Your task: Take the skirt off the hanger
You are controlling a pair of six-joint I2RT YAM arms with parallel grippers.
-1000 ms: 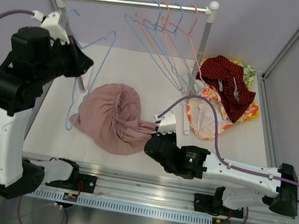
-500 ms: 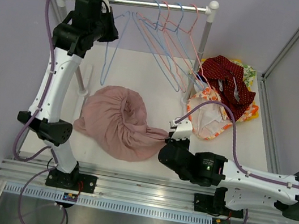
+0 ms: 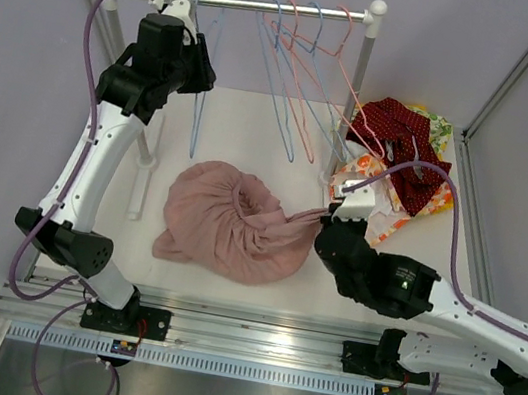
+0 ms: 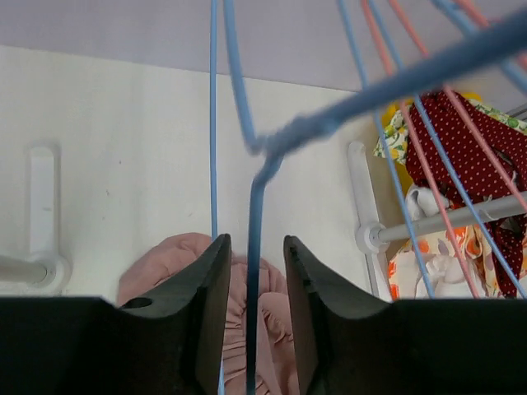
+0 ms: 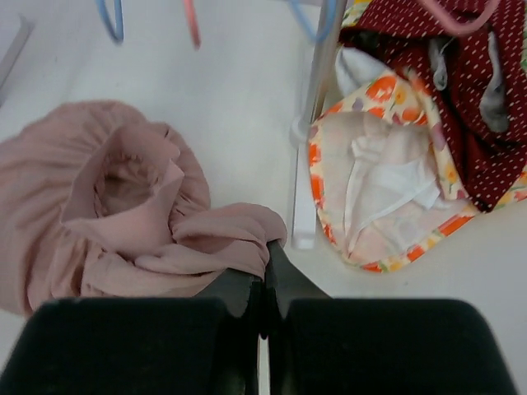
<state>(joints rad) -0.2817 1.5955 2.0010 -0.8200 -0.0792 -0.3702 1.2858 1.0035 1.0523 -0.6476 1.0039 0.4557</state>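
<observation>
**Location.** The skirt (image 3: 229, 224) lies in a crumpled heap on the tabletop (image 3: 246, 124). It sits in front of the rail (image 3: 275, 8), and no hanger is in it or on it. By this evidence the removal itself appears complete.

**Grippers.** The right gripper (image 5: 265, 262) is pressed together on a fold at the right-hand edge of the skirt. The left gripper (image 4: 257, 243) is raised to the rail. Its fingers are spread, and the wire of the blue hanger (image 4: 252, 214) runs between them without being pinched.

**Handling assessment.** The skirt is judged soft, light and limp. It is gathered cloth that holds no shape and will trail and drag when pulled. A bunched fold or the gathered waist opening offers the surest hold, since a single thin layer may slide out of a narrow pinch. There is no breakage concern. The hanger is thin wire, judged light and free to swing on the rail.

**Differences between views.**
- **Top view:** It alone shows the whole layout, with the other hangers on the rail and a red dotted garment (image 3: 405, 145) piled at the right, apart from the skirt. It does not resolve either gripper's fingers.
- **Right wrist view:** It confirms cloth caught between the closed fingertips.
- **Left wrist view:** It confirms clearance on both sides of the wire, with the skirt visible below.
</observation>
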